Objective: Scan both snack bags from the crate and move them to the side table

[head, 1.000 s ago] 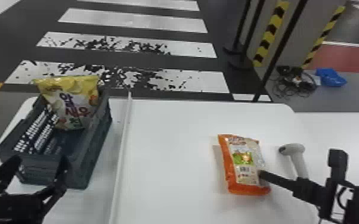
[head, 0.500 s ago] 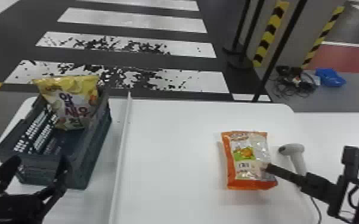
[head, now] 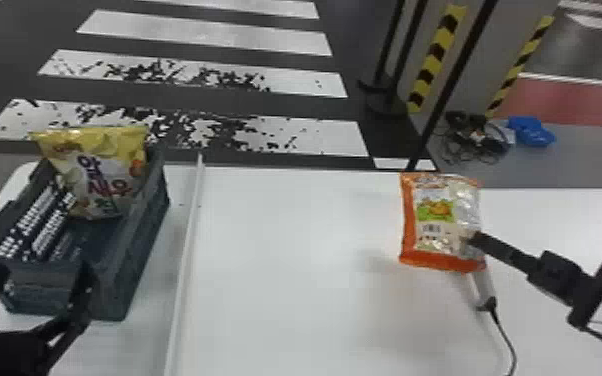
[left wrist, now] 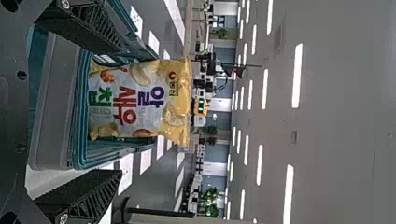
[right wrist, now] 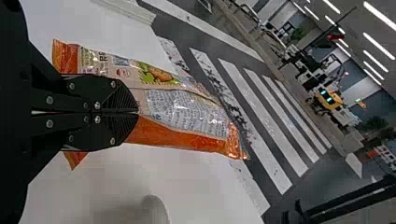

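Yellow snack bag (head: 100,175): front is carrying big Hangul lettering (left wrist: 125,105) in purple, red and green; a small round red emblem (left wrist: 172,75) is sitting near its top edge. Orange snack bag (head: 440,220): a barcode (head: 431,228) is showing in head view. In right wrist view, a fine-print panel (right wrist: 187,112) is running along it, characters too small to read.

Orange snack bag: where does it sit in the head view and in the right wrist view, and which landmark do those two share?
Head view: right of centre, the orange snack bag.
Right wrist view: left of centre, held in the right gripper.
Shared landmark: the white crosswalk stripes.
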Action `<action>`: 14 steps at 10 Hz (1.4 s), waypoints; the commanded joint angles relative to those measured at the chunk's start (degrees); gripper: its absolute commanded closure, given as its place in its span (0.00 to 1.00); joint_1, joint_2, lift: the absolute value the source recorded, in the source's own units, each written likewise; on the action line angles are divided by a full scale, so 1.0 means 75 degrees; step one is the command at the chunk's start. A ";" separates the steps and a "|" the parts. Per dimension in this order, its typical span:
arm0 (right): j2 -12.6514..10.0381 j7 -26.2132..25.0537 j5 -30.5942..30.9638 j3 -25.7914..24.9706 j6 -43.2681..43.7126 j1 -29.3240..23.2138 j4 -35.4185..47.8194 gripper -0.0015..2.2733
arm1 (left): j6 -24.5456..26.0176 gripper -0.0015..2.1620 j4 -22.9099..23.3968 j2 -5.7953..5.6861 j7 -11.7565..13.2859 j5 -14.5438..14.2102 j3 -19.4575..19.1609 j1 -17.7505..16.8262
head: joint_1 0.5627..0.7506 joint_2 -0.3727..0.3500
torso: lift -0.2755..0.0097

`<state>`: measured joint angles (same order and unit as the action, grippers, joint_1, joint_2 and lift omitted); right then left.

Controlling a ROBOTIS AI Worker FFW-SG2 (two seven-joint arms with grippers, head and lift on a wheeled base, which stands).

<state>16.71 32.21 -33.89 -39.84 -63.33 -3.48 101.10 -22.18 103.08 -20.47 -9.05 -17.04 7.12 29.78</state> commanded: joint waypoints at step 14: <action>0.1369 -0.2665 0.0230 -0.0641 0.6714 0.1202 -0.5886 0.99 | 0.0047 0.03 0.0049 -0.0059 -0.0001 0.0057 0.0024 0.0001 | 0.70 0.03 | 0.62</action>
<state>26.96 12.31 -32.29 -44.82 -14.08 5.29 58.08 -21.67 103.40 -20.87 -9.05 -16.61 7.19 29.80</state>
